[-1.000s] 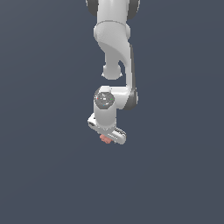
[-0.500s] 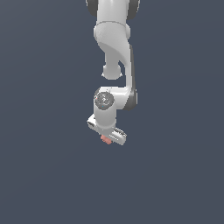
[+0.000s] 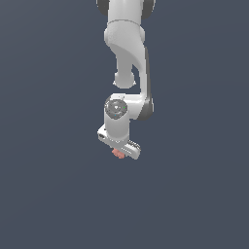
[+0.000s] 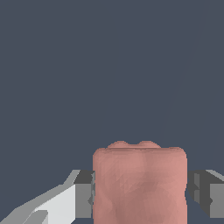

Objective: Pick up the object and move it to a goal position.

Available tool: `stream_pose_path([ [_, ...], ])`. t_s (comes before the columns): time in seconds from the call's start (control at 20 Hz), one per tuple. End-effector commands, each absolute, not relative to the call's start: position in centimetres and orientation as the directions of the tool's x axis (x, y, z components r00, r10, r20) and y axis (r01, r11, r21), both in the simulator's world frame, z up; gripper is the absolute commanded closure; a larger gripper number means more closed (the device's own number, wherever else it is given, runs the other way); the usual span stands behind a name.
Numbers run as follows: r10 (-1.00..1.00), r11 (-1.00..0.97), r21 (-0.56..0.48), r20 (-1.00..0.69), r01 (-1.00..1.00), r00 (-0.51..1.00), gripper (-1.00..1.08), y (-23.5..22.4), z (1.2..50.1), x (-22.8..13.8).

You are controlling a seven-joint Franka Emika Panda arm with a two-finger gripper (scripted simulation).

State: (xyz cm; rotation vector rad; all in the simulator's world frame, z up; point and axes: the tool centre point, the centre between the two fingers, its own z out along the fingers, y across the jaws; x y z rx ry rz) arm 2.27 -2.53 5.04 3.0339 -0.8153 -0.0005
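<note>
The object (image 4: 140, 183), a salmon-pink blocky lump with uneven faces, fills the space between my two grey fingers (image 4: 83, 194) in the wrist view, and both pads press against its sides. In the exterior view only a small pink sliver of the object (image 3: 117, 154) peeks out beneath the white gripper (image 3: 121, 151), which hangs from the white arm in the middle of the picture. The gripper is shut on the object. Most of the object is hidden by the hand in the exterior view.
A plain dark blue-grey surface (image 3: 48, 194) surrounds the arm on all sides. The white arm (image 3: 127, 44) reaches down from the top of the exterior view.
The arm and the held object have shifted very slightly upward in the exterior view; the grip is unchanged.
</note>
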Motion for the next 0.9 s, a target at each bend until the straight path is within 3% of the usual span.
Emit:
stream_pose_path([
  [0.0, -0.501, -0.865, 0.0, 0.0, -0.501, 0.865, 1.08, -2.4, 5.8, 1.9],
  [0.85, -0.501, -0.865, -0.001, 0.0, -0.501, 0.865, 1.08, -1.3, 16.8, -3.8],
])
